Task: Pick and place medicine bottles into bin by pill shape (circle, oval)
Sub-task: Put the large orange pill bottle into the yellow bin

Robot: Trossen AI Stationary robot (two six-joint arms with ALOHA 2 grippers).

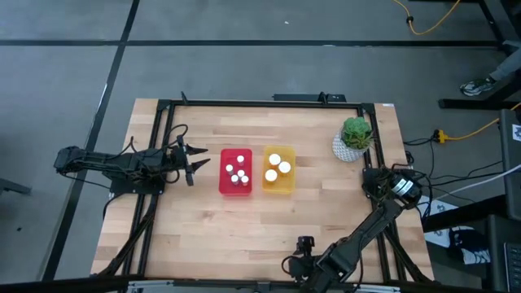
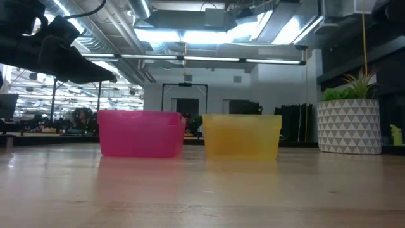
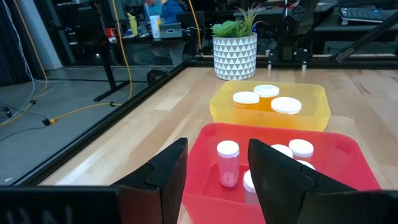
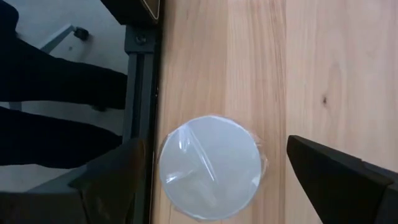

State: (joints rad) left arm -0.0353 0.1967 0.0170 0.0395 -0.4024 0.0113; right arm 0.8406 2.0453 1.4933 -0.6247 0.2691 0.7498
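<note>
While the small white-capped plastic medicine bottles [image 1: 238,173] sit in the translucent red bin [image 1: 235,189] and yellow bin [image 1: 278,188] at frame centre, they look light, rigid and slick; grasp below the cap. Left gripper [image 1: 195,160], centre-left, stands parted and empty; right gripper [image 4: 205,180], bottom edge, gapes wide.

Even overhead light falls on the counter [image 1: 244,220], with only soft, short shadows. In the low view, ceiling strip lights [image 2: 209,35] glare brightly and the near counter is blurred. The right wrist view shows a sheen on a white disc [image 4: 210,167].
</note>
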